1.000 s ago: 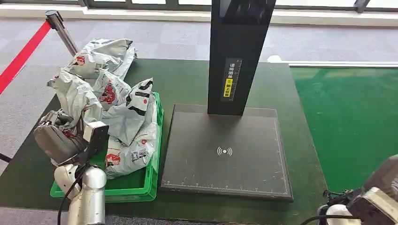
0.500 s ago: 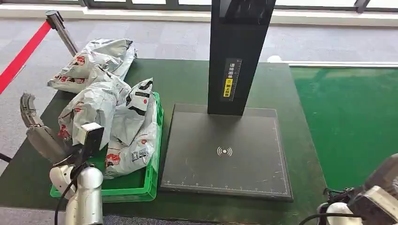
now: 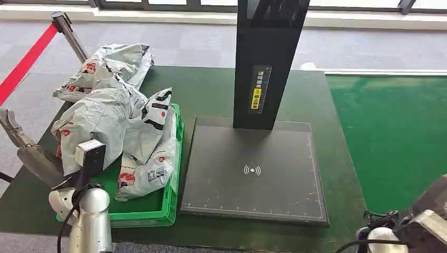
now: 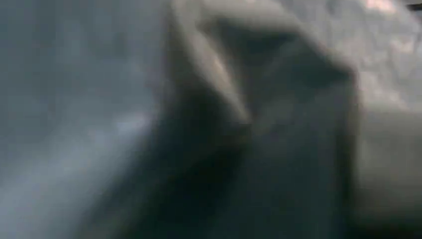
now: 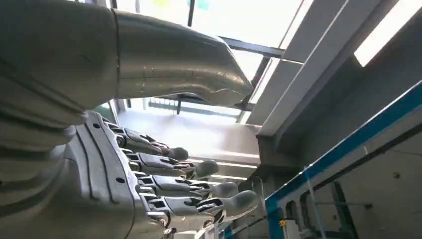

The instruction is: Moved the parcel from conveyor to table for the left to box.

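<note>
Left hand (image 3: 31,155) released, fingers spread beside the grey parcel (image 3: 97,124) lying on the pile in the green bin (image 3: 171,203) on the tabletop (image 3: 211,95); right hand (image 5: 164,184) released, fingers straight.

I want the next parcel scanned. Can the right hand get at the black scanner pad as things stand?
Probably yes: the scanner pad lies bare, nothing between it and the right hand, whose fingers are apart and empty.

Left arm (image 3: 87,221) rising from near left, left hand (image 3: 23,150) at the far-left edge, fingers spread and empty, right hand (image 5: 149,184) held palm-open, fingers straight and apart, holding nothing, right wrist at near right
</note>
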`<state>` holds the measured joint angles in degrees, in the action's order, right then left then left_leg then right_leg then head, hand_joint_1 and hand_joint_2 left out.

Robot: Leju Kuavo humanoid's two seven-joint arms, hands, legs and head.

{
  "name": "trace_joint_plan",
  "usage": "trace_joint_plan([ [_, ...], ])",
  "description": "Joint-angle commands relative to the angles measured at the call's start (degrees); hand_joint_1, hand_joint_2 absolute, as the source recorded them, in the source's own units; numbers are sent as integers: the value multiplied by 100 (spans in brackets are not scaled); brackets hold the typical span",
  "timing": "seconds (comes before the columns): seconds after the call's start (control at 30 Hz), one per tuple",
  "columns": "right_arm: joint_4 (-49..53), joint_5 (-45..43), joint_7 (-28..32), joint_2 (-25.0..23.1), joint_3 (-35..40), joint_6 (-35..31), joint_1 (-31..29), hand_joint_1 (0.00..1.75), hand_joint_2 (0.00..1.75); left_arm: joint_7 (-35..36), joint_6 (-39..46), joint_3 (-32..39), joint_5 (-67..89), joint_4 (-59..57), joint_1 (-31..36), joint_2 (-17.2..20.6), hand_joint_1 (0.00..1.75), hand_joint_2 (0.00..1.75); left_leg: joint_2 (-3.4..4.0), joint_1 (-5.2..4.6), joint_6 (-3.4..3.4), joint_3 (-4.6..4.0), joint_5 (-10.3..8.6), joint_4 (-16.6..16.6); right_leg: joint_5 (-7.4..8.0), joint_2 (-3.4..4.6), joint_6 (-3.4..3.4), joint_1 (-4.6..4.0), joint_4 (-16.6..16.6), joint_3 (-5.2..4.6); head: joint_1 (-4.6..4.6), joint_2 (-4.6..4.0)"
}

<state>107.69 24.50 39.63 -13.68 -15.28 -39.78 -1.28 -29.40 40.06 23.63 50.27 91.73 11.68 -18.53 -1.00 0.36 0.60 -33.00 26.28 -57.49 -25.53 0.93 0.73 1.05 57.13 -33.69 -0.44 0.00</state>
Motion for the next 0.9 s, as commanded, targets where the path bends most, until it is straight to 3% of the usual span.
trace_joint_plan([
  [0.03,-199,-105,-17,119,-199,-22,-99,0,175,102,-6,178,89,-10,21,-147,0,0,8,5,-3,8,2,4,1,-9,-6,-8,-11,12,0,0],
  [0.07,-199,-105,-17,119,-199,-22,-99,0,175,102,-6,178,89,-10,21,-147,0,0,6,3,-2,7,1,4,1,-7,-4,-5,-9,9,0,0],
  [0.1,-210,-119,-30,137,-210,-22,-94,0,175,147,-6,96,116,12,-42,-147,0,175,8,5,-3,10,1,7,1,-10,-5,-8,-13,14,0,0],
  [0.33,-166,-106,-39,106,-292,-22,-45,0,175,702,-6,-54,759,-163,-73,-147,0,175,-1,0,-2,10,0,6,-2,-12,-3,-2,-8,12,0,0],
  [0.63,-166,-106,-39,106,-292,-22,-45,0,175,702,-6,-54,759,-163,-73,-147,0,175,1,2,-3,10,0,7,-1,-14,-4,-5,-12,13,0,0],
  [0.9,-48,-83,-102,67,-341,-18,6,0,175,1127,-6,-181,1206,-356,-101,-147,0,175,-5,1,-3,10,-1,7,-2,-17,-3,-3,-11,14,0,0],
])
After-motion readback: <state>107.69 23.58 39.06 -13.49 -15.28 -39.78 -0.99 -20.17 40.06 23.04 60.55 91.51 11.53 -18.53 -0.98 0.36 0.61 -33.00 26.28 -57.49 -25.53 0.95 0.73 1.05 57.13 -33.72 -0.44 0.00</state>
